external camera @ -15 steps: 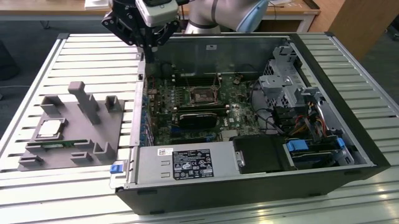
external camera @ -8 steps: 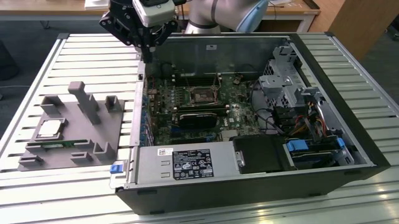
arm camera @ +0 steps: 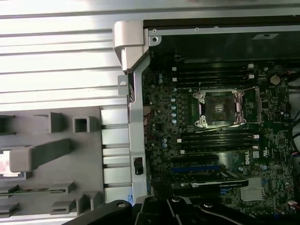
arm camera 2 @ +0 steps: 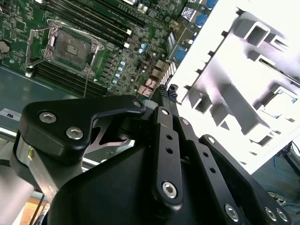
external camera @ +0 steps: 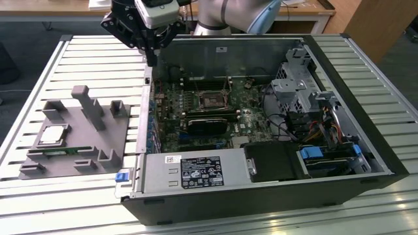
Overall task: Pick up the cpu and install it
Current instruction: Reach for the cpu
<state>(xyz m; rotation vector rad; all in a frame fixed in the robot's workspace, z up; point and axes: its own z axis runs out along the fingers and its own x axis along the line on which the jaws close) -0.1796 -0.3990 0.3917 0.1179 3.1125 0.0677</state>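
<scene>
The cpu (external camera: 54, 134), a small silver square with a pale rim, lies flat in a pocket of the grey holder tray (external camera: 98, 147) at the exterior view's left. My gripper (external camera: 151, 61) hangs high over the left wall of the open computer case, well away from the cpu. Its two black fingers (arm camera 2: 162, 90) stand together with nothing between them, so the gripper (arm camera 2: 167, 90) is shut and empty. The motherboard's cpu socket (external camera: 212, 100) (arm camera 2: 70, 47) (arm camera: 219, 108) sits open inside the case, its metal frame lifted.
The open computer case (external camera: 365, 147) fills the slatted table's (external camera: 98, 54) middle. A green memory stick (external camera: 62, 152) lies in the tray below the cpu. Upright grey posts (external camera: 88, 105) rise from the tray. A power supply (external camera: 196, 171) and drive cages (external camera: 307, 93) crowd the case.
</scene>
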